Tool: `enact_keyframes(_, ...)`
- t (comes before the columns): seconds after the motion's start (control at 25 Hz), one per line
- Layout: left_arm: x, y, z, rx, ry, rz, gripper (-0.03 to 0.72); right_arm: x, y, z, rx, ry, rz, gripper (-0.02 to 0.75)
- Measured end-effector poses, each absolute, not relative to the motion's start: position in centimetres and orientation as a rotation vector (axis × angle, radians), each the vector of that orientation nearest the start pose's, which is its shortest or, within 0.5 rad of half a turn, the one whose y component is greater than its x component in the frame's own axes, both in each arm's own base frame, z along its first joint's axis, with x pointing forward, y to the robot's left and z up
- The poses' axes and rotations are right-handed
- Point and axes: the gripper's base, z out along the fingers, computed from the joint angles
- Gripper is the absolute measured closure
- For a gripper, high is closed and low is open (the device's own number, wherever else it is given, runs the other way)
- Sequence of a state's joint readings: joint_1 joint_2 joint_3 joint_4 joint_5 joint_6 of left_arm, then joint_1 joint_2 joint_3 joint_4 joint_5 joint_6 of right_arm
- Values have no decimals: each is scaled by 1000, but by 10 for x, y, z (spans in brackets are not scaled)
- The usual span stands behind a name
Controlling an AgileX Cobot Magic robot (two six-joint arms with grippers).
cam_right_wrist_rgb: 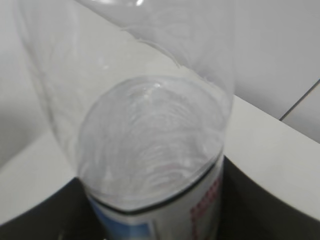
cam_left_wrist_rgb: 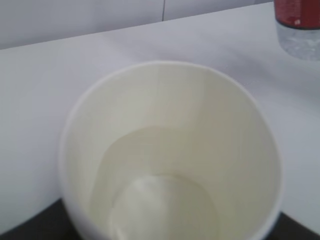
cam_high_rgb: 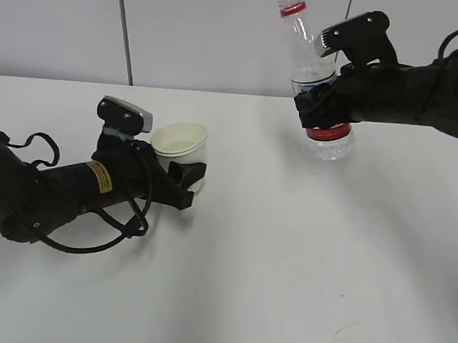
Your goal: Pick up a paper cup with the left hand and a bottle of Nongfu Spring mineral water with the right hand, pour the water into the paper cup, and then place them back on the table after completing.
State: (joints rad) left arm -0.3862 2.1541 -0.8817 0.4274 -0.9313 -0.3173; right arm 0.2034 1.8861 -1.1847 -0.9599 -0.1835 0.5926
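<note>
Lots of bare white table (cam_high_rgb: pixel 283 289) all around, with wide open room between the two hands and in front of both. Far edge of the table right up against a grey wall (cam_high_rgb: pixel 225 27) behind the fingers; near edge out of view. Nothing in the way between cup and bottle, only flat tabletop. A looped black cable (cam_high_rgb: pixel 86 243) beside the left arm, attached to it and hanging in loops behind the fingers. Left hand (cam_high_rgb: pixel 187 173) low down by the table, fingers pinching the cup (cam_high_rgb: pixel 181 146) from both sides, one dark finger (cam_high_rgb: pixel 189 170) showing against the cup's lower wall. Cup (cam_left_wrist_rgb: pixel 170 155) upright, mouth open to the top, some water (cam_left_wrist_rgb: pixel 160 195) sitting in the bottom. Dark finger tips peeking out at the bottom corners under the cup in the left wrist view. Right hand (cam_high_rgb: pixel 324 108) high above the table, well apart from the cup, off to the side of the left fingers. Right fingers wrapped tight around the middle of the bottle (cam_high_rgb: pixel 313 82), just above the red band of its label. Bottle tipped a little, neck end with its red ring up and leaning toward the cup side, clear base hanging below the fingers. Water (cam_right_wrist_rgb: pixel 150 145) low in the bottle, down by the fingers, in the right wrist view. Bottle base (cam_left_wrist_rgb: pixel 300 30) just showing at the top corner past the cup.
</note>
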Motion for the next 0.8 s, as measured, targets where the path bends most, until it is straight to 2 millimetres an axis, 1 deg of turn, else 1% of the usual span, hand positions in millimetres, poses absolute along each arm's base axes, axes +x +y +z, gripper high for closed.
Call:
enact_keyframes(0.28, 353, -153, 86, 507, 1852, -561, 283, 411, 94, 211, -621, 1957, 99, 343)
enact_keyframes(0.8, 367, -118, 86, 435, 1859, -480, 284, 411, 96, 212, -612, 1941, 133, 343)
